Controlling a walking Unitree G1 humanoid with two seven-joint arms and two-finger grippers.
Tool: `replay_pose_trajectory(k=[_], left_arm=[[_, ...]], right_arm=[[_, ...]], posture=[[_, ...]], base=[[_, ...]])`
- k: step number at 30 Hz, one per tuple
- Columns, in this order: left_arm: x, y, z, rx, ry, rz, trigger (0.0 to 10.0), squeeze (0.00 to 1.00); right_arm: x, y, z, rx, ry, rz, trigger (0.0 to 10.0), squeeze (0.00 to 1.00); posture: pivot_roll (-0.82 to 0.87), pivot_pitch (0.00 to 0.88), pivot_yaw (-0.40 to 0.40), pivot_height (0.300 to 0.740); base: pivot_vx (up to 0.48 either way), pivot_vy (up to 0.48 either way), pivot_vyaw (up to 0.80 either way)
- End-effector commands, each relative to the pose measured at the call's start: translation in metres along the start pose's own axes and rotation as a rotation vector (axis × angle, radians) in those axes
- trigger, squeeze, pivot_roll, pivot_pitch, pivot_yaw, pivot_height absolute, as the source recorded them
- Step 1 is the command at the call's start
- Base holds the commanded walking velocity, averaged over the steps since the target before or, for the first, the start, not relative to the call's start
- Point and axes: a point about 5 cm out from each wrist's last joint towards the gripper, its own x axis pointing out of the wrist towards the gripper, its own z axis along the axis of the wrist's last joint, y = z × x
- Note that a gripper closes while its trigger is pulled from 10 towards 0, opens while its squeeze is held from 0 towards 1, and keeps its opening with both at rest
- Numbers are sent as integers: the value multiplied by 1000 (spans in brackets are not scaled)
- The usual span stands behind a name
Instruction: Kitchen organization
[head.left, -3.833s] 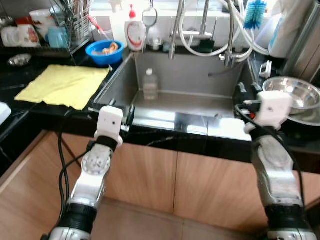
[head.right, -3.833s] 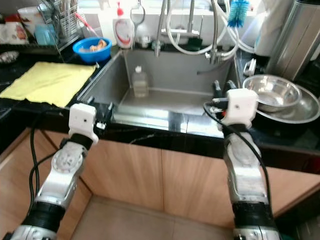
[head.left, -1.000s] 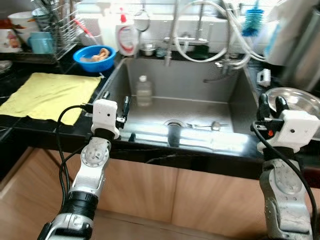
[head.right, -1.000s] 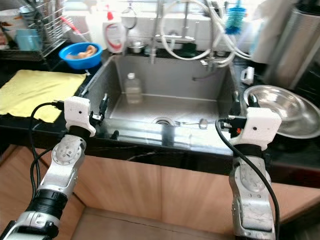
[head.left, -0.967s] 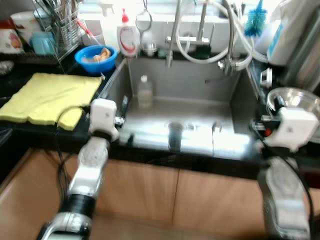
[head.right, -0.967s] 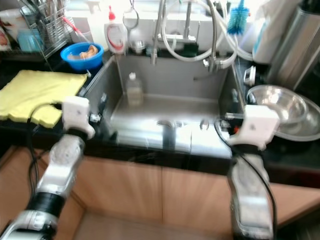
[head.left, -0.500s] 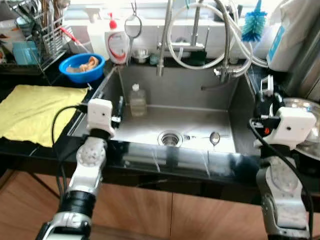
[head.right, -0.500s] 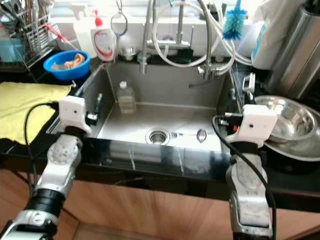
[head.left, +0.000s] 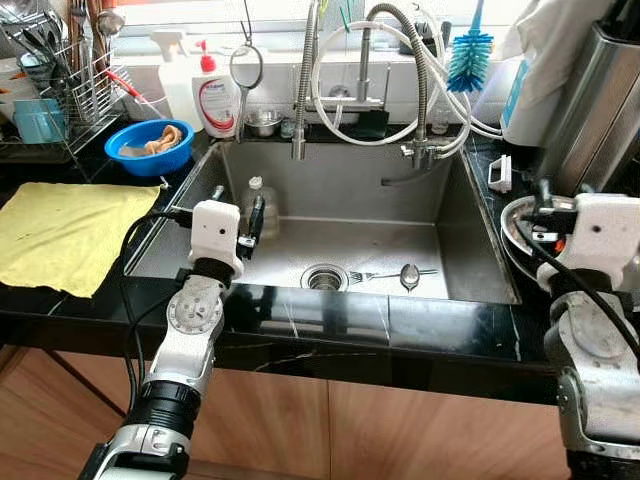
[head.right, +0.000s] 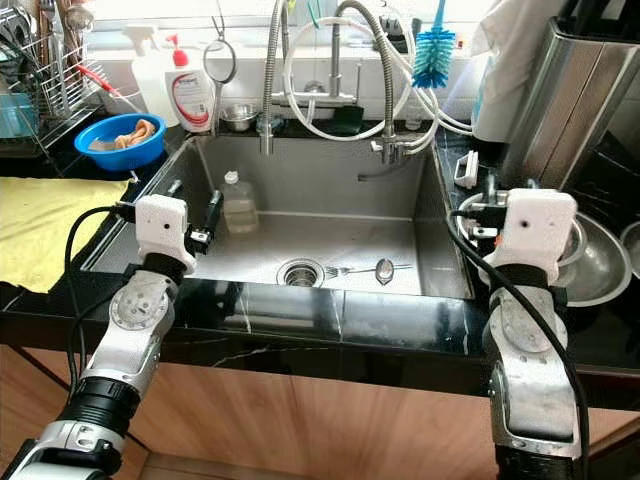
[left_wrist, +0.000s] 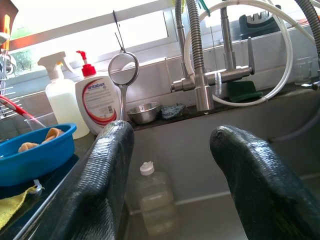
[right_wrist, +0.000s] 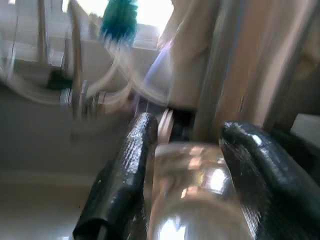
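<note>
The left gripper (head.left: 250, 215) hangs over the left edge of the steel sink (head.left: 455, 235), its two black fingers (left_wrist: 107, 185) spread well apart and released, grasping nothing. In the left wrist view, a clear plastic bottle (left_wrist: 155, 205) stands in the gap between them, well beyond the tips, against the sink's back wall. In the head views that bottle (head.left: 258, 203) sits at the sink's 10 o'clock corner, just beside the left gripper.

The right gripper (right_wrist: 192, 165) is held at the 3 o'clock side of the sink, over the black desk (head.left: 400, 325). Its fingers (right_wrist: 125, 175) are also parted. The right wrist view is blurred, but between them shows the shiny curve of a steel bowl (right_wrist: 195, 195); whether they touch or hold it cannot be told. From the head, the bowl (head.right: 590, 265) shows behind the right wrist.

On the sink floor, near the drain (head.left: 324, 277) at 6 o'clock, lie a fork (head.left: 370, 274) and a spoon (head.left: 410, 275), end to end, apart from both grippers.

At 9 o'clock a yellow cloth (head.left: 60, 235) is spread on the desk. At 11 o'clock stand a blue bowl (head.left: 155, 150), a spray bottle (head.left: 178, 85) and a red-capped soap bottle (head.left: 217, 100). A blue brush (head.left: 470, 55) hangs at 1 o'clock, by the hose faucet (head.left: 400, 80).
</note>
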Motion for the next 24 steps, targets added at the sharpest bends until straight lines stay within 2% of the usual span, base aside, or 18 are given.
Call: replay_pose_trajectory(k=[1,2,7,8,9,13,15,18,24], left_arm=[[0,4,1,14,-7,4,10000,0],[0,5,2,15,-7,5,10000,0],[1,7,3,17,-12,9,10000,0],[1,6,3,17,-11,8,10000,0],[1,6,3,16,-10,7,10000,0],[0,4,1,13,-5,1,10000,0],[0,3,1,10,-2,-4,10000,0],[-1,2,1,10,2,-5,10000,0],[0,1,1,7,0,-7,10000,0]], right_arm=[[5,5,15,-50,-20,31,10000,827],[6,6,17,-48,-26,42,10000,1000],[6,18,26,-92,-58,99,10000,1000],[5,18,26,-102,-49,101,10000,925],[5,19,26,-108,-41,104,10000,0],[6,19,27,-112,-9,98,10000,0],[7,20,21,-118,46,96,10000,0],[4,23,10,-173,92,135,10000,0],[4,14,2,-181,145,79,10000,0]], posture=[[-56,0,55,720],[-56,0,55,720],[-52,0,58,720],[-52,0,58,720],[-52,0,58,720],[-58,0,61,720],[-63,0,61,720],[-56,0,56,720],[-56,0,54,720]], base=[[0,0,0],[0,0,0],[0,0,0],[0,0,0],[0,0,0],[0,0,0],[0,0,0],[0,0,0],[0,0,0]])
